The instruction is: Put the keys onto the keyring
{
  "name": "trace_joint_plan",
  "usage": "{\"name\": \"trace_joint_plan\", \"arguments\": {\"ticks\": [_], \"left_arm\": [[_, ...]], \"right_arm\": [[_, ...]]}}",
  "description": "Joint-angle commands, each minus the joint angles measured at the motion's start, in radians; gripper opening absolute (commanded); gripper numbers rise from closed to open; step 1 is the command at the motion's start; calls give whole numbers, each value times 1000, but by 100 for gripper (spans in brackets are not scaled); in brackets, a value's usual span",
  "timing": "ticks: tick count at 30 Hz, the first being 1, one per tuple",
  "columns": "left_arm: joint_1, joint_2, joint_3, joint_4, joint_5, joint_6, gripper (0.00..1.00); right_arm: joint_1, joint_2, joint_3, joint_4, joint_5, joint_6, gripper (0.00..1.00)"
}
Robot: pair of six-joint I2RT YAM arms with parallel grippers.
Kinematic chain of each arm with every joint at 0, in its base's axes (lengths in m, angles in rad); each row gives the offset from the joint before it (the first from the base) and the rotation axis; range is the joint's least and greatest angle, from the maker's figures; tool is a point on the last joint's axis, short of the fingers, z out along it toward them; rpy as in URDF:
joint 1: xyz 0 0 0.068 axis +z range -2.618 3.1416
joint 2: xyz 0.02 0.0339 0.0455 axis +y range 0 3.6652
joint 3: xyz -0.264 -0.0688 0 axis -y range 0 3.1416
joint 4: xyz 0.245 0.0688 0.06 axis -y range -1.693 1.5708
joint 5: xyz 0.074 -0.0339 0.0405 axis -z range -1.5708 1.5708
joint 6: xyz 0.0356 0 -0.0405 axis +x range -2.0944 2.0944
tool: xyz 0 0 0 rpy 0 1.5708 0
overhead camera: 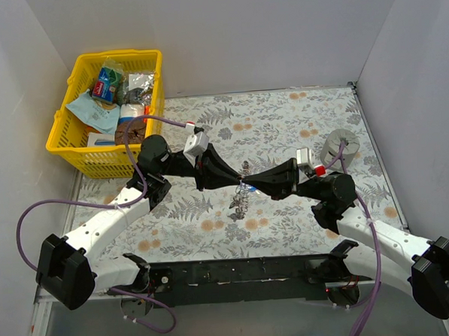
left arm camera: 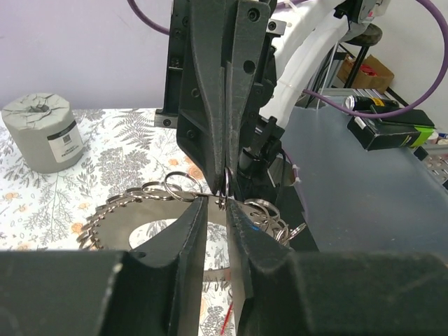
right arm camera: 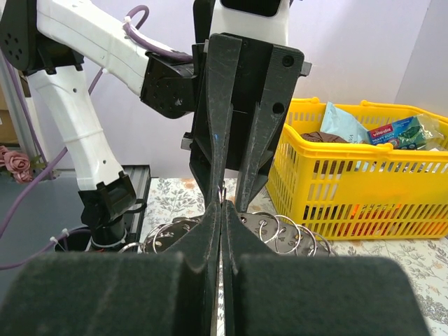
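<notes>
Fingers [left arm camera: 183,238] of the left gripper [left arm camera: 214,205] stand with only a narrow gap between them. In the left wrist view they close on the rim of the large, thin silvery metal keyring [left arm camera: 115,210] with the bumpy, beaded edge. Fingers [right arm camera: 208,234] of the right gripper [right arm camera: 221,205] are pressed together, tip to tip with the left gripper. A small silvery wire loop [left arm camera: 222,185] sits at the right fingertips; whether it is pinched or only touching cannot be told.

Several more small silvery split rings [right arm camera: 274,229] hang along the keyring on both sides of the meeting point.

In the top view the two grippers meet head-on, the left gripper [overhead camera: 236,184] from the left edge side and the right gripper [overhead camera: 250,185] from the right edge side. The keyring [overhead camera: 239,202] is held between them over the middle of the floral-patterned counter [overhead camera: 282,120]. A tiny blue spot and a tiny red spot, the coloured plastic heads of the keys [overhead camera: 243,187], show just at the fingertips. They are too small to tell whether they are on the keyring.

A squat grey cylinder [overhead camera: 338,145] stands near the right edge, well apart from the grippers. A yellow plastic basket [overhead camera: 59,122] holding packets occupies the far left corner.
</notes>
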Motion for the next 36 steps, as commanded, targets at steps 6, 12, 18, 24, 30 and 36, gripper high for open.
{"name": "trace_joint_plan", "arguments": {"ticks": [6,12,18,24,30,36], "left_arm": [[-8,-1,45,-15,-14,23,13],[-8,-8,42,-8,-30,20,11],[-6,5,47,-13,-21,13,0],[-6,-5,44,-31,-36,30,0],[-8,-21,44,-134,-91,101,0],[-6,-41,13,-240,-171,191,0]], "right_arm": [[-1,-17,11,59,17,-5,1],[1,-20,10,45,17,-7,1],[-1,-6,16,31,7,-7,1],[-1,-9,8,13,10,-7,1],[-1,-49,11,-103,128,-19,18],[-1,-83,80,-407,305,-56,60]]}}
